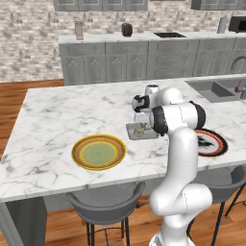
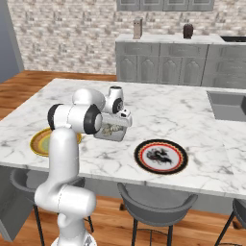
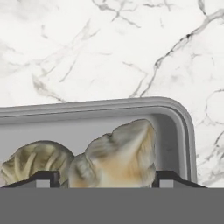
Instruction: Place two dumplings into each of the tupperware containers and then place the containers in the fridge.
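Dumplings: I see two dumplings lying side by side and touching in the container, a rounder ribbed one next to the larger pale one; in the left base view they show as a small beige lump.
Container: the grey tray holds both dumplings and sits on the marble worktop, between the yellow plate and the black-and-red plate; in the right base view its front wall shows just below the wrist.
Hand: my hand hangs low over the tray, its two dark tips spread apart on either side of the larger dumpling; I cannot tell whether they touch it.
Yellow plate: a round yellow-orange plate lies near the worktop's front edge, apart from the tray.
Black-and-red plate: this plate lies on the tray's other side, apart from it.
Sink: a sink is set into the worktop's far corner.
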Available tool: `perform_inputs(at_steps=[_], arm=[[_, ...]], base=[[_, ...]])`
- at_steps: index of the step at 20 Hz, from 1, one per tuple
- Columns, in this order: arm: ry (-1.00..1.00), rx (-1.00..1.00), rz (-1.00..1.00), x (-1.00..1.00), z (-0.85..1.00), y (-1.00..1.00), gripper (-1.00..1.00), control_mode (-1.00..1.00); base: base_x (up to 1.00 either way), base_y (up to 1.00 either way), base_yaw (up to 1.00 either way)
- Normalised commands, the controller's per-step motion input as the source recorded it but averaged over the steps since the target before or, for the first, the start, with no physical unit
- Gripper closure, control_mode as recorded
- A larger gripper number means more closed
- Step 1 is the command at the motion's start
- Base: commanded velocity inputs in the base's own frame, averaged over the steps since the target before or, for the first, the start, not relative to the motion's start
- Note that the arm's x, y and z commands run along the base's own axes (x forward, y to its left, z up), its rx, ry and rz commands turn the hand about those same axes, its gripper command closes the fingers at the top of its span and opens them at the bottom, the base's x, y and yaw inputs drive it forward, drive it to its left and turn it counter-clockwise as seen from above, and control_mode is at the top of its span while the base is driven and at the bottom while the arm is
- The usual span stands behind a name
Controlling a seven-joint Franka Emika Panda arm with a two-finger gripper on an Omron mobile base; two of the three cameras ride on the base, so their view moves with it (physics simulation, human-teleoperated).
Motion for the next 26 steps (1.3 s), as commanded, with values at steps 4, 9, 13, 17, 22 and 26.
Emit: perform_inputs(at_steps=[4,9,13,17,22,26], arm=[[0.01,0.00,0.00,-0.05,0.00,-0.08,1.00,-1.00],[0.01,0.00,0.00,-0.04,0.00,-0.17,1.00,-1.00],[0.02,-0.01,0.00,-0.03,-0.09,0.08,1.00,-1.00],[0.01,0.00,0.00,-0.06,0.00,0.04,1.00,-1.00],[0.00,0.00,0.00,0.00,0.00,0.00,1.00,-1.00],[0.00,0.00,0.00,0.00,0.00,0.00,1.00,-1.00]], base=[[0.00,0.00,0.00],[0.00,0.00,0.00],[0.00,0.00,0.00],[0.00,0.00,0.00],[0.00,0.00,0.00],[0.00,0.00,0.00]])
